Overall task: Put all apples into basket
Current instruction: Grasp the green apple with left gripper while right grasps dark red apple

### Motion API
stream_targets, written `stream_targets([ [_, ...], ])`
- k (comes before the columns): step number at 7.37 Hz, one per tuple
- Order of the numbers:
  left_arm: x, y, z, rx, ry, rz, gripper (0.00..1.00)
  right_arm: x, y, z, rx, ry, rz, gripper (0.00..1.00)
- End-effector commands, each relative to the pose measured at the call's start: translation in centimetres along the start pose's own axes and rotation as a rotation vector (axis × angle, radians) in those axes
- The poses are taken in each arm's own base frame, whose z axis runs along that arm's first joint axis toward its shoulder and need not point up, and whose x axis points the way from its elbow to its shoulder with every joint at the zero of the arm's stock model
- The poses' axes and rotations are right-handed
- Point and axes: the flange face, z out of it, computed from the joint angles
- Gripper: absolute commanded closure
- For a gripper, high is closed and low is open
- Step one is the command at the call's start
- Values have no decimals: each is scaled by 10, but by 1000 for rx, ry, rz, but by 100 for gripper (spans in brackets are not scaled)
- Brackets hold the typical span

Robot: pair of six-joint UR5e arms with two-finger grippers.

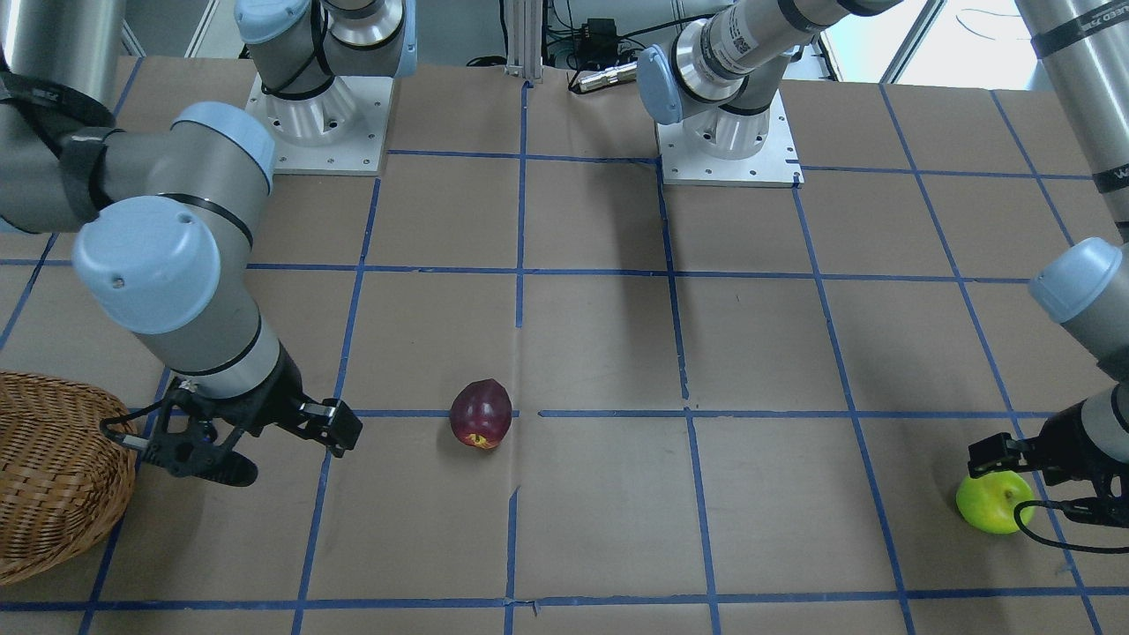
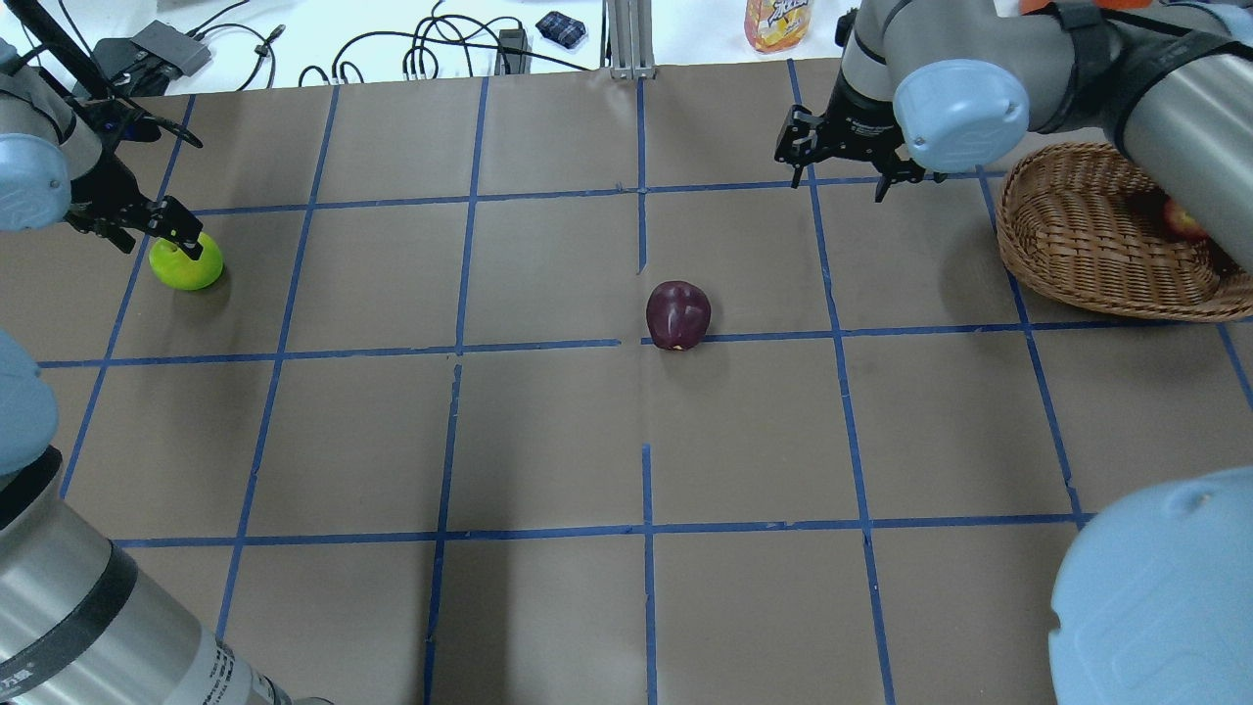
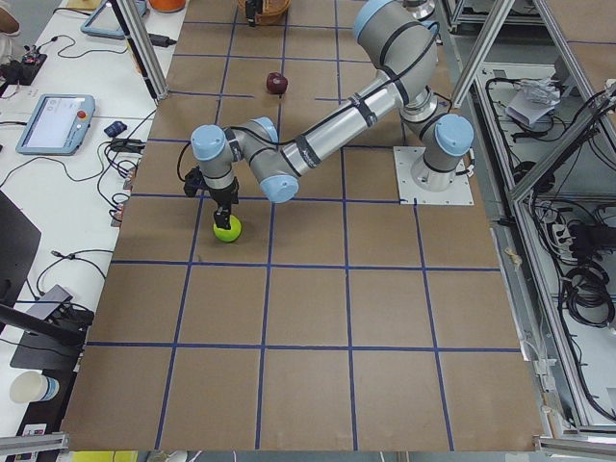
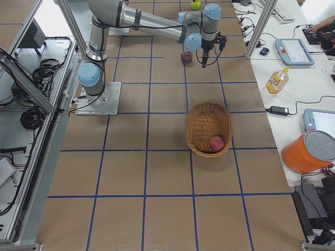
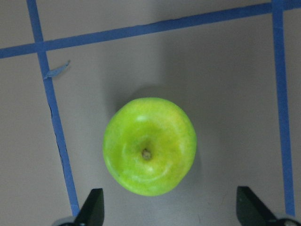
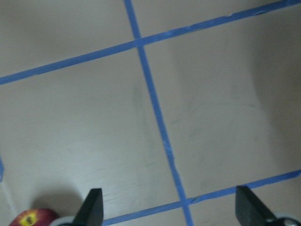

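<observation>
The yellow-green apple [image 5: 149, 146] stands on the table at the far left [image 2: 186, 266]. My left gripper [image 5: 171, 209] is open just above it, a finger on each side, apart from it [image 2: 147, 235]. The dark maroon apple [image 2: 677, 313] lies on the table's middle [image 1: 481, 414]; a bit of it shows in the right wrist view [image 6: 30, 217]. My right gripper [image 2: 842, 171] is open and empty above the table, between that apple and the wicker basket [image 2: 1077, 235]. The red apple [image 2: 1184, 220] lies in the basket [image 4: 209, 115].
Blue tape lines [image 2: 641, 343] grid the brown paper table. An orange drink bottle [image 2: 778, 22] and cables [image 2: 431, 49] lie past the far edge. The arm bases [image 1: 728, 141] stand on the robot's side. My right forearm [image 2: 1175, 88] hangs over the basket.
</observation>
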Motion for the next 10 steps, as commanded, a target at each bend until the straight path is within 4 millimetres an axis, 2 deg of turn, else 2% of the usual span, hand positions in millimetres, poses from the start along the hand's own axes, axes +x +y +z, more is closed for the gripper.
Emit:
stream_targets([
  [1,-7,-9,26,16,-7,-6,0,-36,17,19,-52,-47,65,0],
  [3,-9,-10,42,4,4,6,0,-91,52,46,-94,-29,66,0],
  [4,-6,-13,51,18,33,6,0,-107,63,64,-120,-15,37,0],
  [5,-4,-15,54,33,60,23,46,-119,72,83,-147,-2,16,0],
  [6,-6,-17,46,35,42,37,80,-134,83,95,-168,-2,-8,0],
  [7,-2,-21,23,45,23,47,80,-138,83,102,-186,-16,-9,0],
  [8,9,-18,-10,-2,14,56,80,-138,83,104,-190,-14,-8,0],
  [9,60,-31,-58,4,28,109,80,-136,83,108,-186,-2,-7,0],
  [10,116,-29,-91,-5,24,134,80,-136,84,108,-186,-2,-8,0],
])
